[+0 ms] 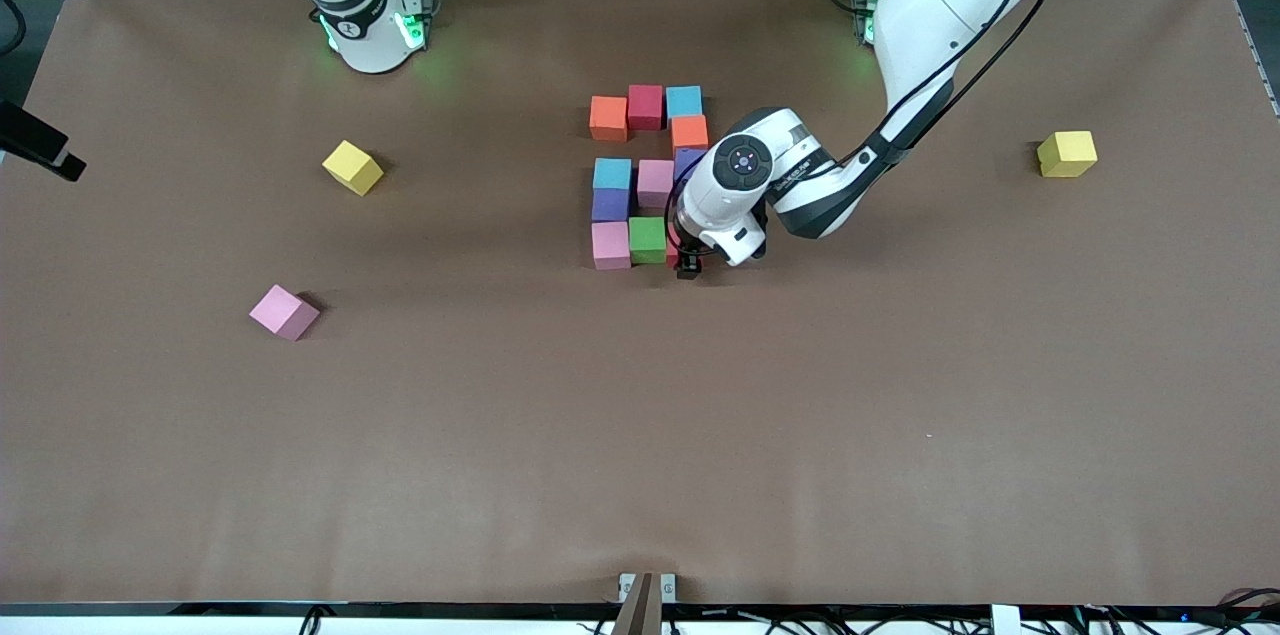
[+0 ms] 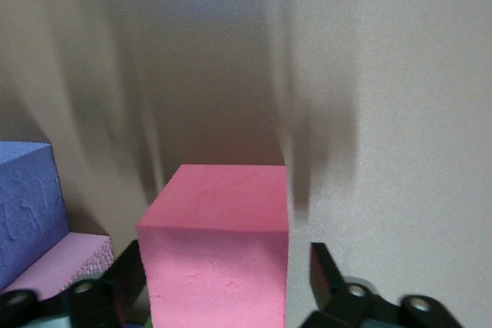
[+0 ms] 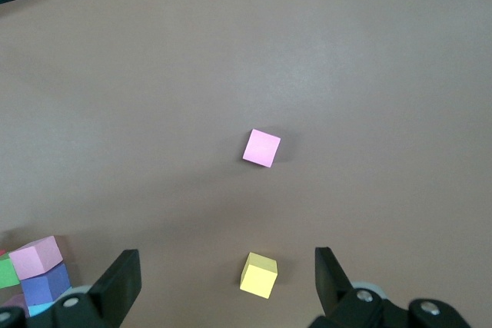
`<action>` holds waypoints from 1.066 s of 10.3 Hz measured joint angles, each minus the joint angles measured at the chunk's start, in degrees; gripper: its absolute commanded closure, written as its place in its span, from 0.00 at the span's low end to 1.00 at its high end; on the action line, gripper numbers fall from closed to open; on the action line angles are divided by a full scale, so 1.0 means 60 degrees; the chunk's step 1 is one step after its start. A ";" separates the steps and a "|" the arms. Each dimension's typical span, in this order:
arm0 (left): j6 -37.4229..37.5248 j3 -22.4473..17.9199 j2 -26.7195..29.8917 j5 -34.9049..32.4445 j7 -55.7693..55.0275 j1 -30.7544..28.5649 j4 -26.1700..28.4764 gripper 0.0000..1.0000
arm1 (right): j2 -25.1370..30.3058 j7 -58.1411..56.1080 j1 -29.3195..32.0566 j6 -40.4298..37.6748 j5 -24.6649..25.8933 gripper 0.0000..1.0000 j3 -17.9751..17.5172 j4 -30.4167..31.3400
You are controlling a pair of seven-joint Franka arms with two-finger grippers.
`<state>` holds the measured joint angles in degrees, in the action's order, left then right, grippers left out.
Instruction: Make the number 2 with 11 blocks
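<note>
The left gripper [image 1: 688, 265] stands low at the figure's nearest row with its fingers spread apart from the sides of a red block [image 2: 219, 255], which sits on the table just beside the green block [image 1: 647, 239]. That block is plain only in the left wrist view; the front view hides it under the wrist. The right gripper [image 3: 227, 286] waits open, high over the table.

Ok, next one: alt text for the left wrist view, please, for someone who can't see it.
A red foam block sits on the brown table between the open fingers of the left hand, which stand clear of its sides. Beside it are a purple block and, lower, a pink block.
</note>
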<state>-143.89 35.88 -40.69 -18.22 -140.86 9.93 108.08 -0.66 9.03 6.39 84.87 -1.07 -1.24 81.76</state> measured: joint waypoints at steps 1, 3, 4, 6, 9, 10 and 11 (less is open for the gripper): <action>0.0000 0.0000 0.0000 0.0000 0.0000 0.0000 -0.0007 0.00 | 0.0000 0.0000 0.0000 0.0000 0.0000 0.00 0.0000 0.0000; 0.0000 0.0000 0.0000 0.0000 0.0000 0.0000 -0.0029 0.00 | 0.0000 0.0000 0.0000 0.0000 0.0000 0.00 0.0000 0.0000; 0.0000 0.0000 0.0005 0.0000 0.0000 0.0000 -0.0061 0.00 | 0.0000 0.0000 0.0000 0.0000 0.0000 0.00 0.0000 0.0000; 0.0025 0.0005 0.0103 0.0000 0.0000 -0.0001 -0.0152 0.00 | 0.0000 0.0000 0.0000 0.0000 0.0000 0.00 0.0000 0.0000; 0.0294 0.0130 0.0531 -0.0011 0.0001 -0.0005 -0.0166 0.00 | -0.0001 0.0000 0.0000 0.0000 0.0000 0.00 0.0000 0.0000; 0.0416 0.0264 0.0671 -0.0011 0.0001 -0.0007 -0.0174 0.00 | -0.0002 0.0000 0.0000 0.0000 0.0000 0.00 0.0000 0.0000; 0.0489 0.0395 0.0837 -0.0012 0.0001 -0.0006 -0.0193 0.00 | -0.0003 0.0000 0.0000 0.0000 0.0000 0.00 0.0000 0.0000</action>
<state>-140.96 38.25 -35.67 -18.29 -140.85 9.89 106.93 -0.68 9.03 6.39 84.87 -1.07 -1.24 81.76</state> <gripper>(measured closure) 0.000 0.000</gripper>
